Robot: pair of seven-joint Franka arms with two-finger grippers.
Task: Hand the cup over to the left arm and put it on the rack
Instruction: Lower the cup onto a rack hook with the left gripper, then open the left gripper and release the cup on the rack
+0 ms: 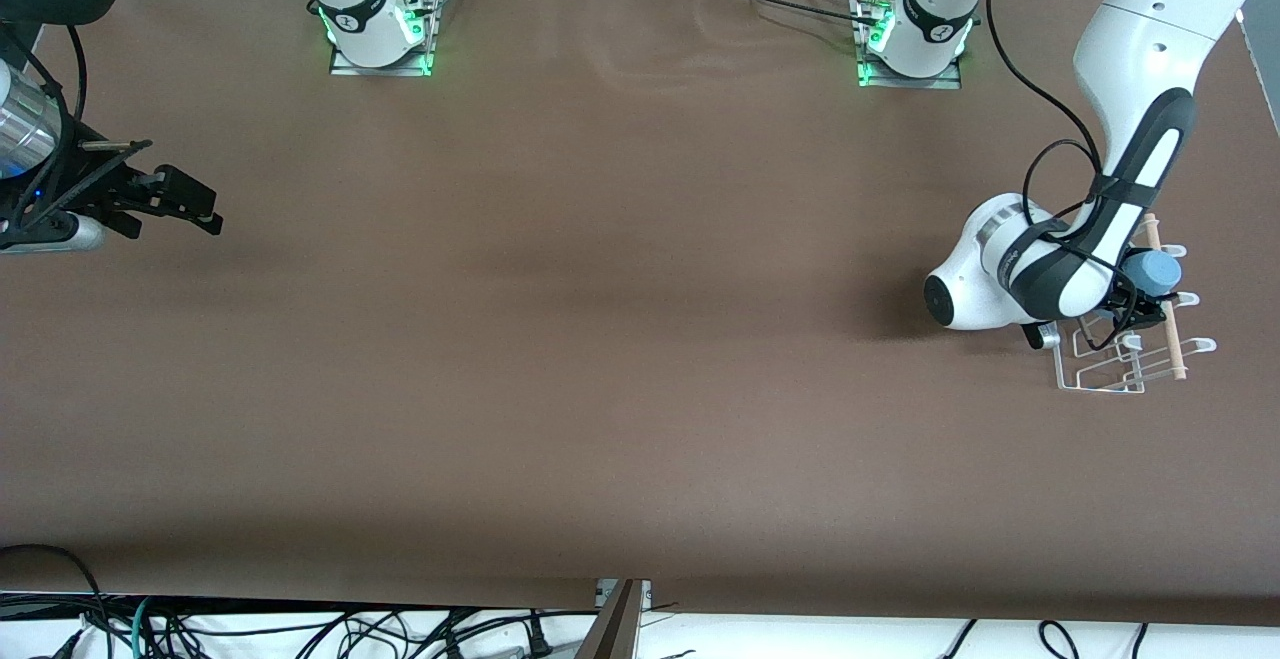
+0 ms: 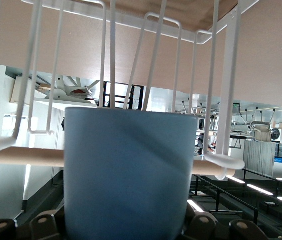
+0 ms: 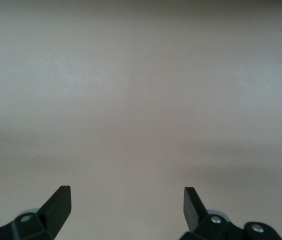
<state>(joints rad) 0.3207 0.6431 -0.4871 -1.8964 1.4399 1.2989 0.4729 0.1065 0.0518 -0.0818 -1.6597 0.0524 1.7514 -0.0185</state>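
The light-blue cup (image 1: 1160, 269) is held in my left gripper (image 1: 1143, 291), which is shut on it at the rack (image 1: 1105, 376), toward the left arm's end of the table. In the left wrist view the cup (image 2: 128, 170) fills the middle, with the black fingers (image 2: 44, 225) on both sides of it. The rack's white wires (image 2: 153, 60) and wooden dowel (image 2: 20, 156) stand close around it. I cannot tell whether the cup rests on a prong. My right gripper (image 1: 195, 207) is open and empty over the right arm's end of the table, and the arm waits. It also shows in the right wrist view (image 3: 127, 202).
The brown table (image 1: 600, 339) stretches between the two arms. The arm bases (image 1: 375, 29) stand along its edge farthest from the front camera. Cables (image 1: 1060, 154) loop from the left arm's wrist above the rack.
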